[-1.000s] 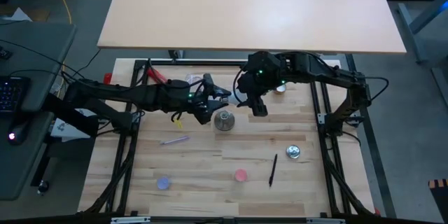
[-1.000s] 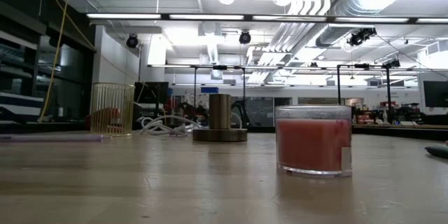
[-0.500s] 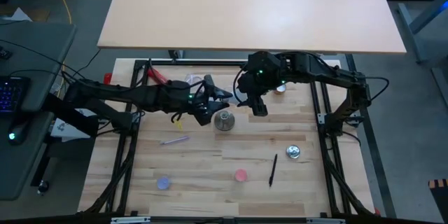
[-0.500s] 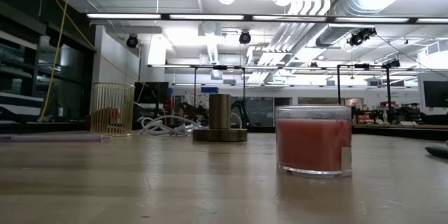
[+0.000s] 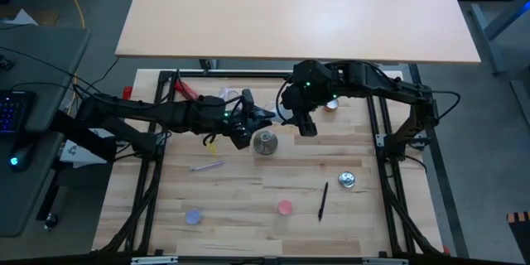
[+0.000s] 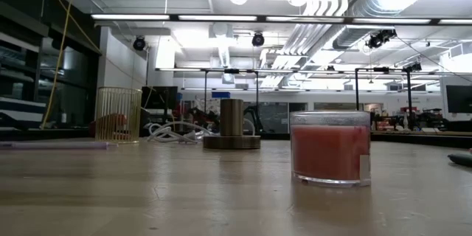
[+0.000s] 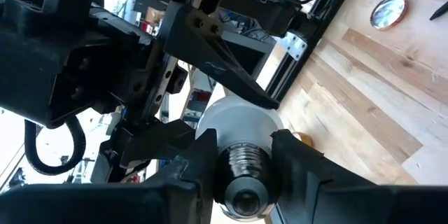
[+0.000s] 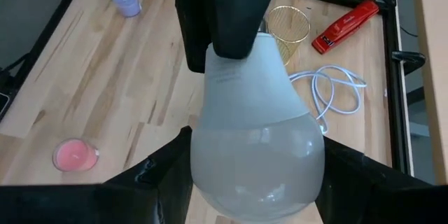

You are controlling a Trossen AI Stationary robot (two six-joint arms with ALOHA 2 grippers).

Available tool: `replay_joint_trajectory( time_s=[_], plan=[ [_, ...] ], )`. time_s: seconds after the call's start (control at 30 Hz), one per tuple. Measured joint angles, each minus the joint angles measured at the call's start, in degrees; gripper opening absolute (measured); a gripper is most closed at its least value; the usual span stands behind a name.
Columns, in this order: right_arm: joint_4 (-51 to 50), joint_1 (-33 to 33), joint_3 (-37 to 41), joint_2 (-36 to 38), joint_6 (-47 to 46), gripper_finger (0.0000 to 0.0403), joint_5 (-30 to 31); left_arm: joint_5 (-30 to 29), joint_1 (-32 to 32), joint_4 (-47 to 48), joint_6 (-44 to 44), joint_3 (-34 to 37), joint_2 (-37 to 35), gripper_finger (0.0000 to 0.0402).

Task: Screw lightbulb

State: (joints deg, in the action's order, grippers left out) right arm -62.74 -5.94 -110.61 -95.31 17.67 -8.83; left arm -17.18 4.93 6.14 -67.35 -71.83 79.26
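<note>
High view: both arms are seen meeting over the middle of the wooden counter, the left arm reaching in from the left, the right arm from the far right. The lightbulb is held in the air between them, just far of the grey socket stand.

In the right wrist view, the right end effector is seen clamped on the bulb's frosted globe, one dark finger on each side. The narrow neck of the bulb is covered by the left end effector. In the left wrist view, the two left fingers are seen pressed against either side of the silvery screw base, with the white globe beyond them; the base is thus gripped by the left end effector.

Elsewhere on the counter, a pink candle and a black pen are seen near the front, a lilac cup at the near left, a shiny silver disc to the right, and a gold wire cup, a white cable and a red tool toward the far side.
</note>
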Motion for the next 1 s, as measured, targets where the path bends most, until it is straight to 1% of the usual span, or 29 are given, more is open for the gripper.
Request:
replay_joint_trajectory(
  time_s=[0.3,0.43,0.53,0.7,0.87,1.0],
  plan=[
    [-0.06,0.64,0.0,0.0,-0.29,0.0227,0.36,-1.14,0.11,-0.06,-0.15,0.0,0.0,0.0094],
    [-0.33,0.77,0.0,0.11,-0.63,0.0227,3.37,-2.11,0.07,0.04,-0.45,0.0,0.02,0.0093],
    [-0.99,0.77,-0.6,0.15,-0.96,0.0228,3.88,-2.45,0.07,-0.11,-0.42,0.0,0.02,0.0093],
    [-2.42,0.75,-2.42,0.15,-2.52,0.0246,4.51,-2.64,0.07,-0.99,-0.3,-0.04,0.04,0.0092],
    [-3.39,0.73,-3.21,0.22,-2.83,0.0265,6.72,-3.26,0.02,-2.68,-0.43,-0.04,0.04,0.0092],
    [-4.53,0.79,-3.21,0.22,-2.62,0.0271,8.69,-3.68,0.0,-2.76,-0.44,0.02,0.15,0.0092]
  ],
)
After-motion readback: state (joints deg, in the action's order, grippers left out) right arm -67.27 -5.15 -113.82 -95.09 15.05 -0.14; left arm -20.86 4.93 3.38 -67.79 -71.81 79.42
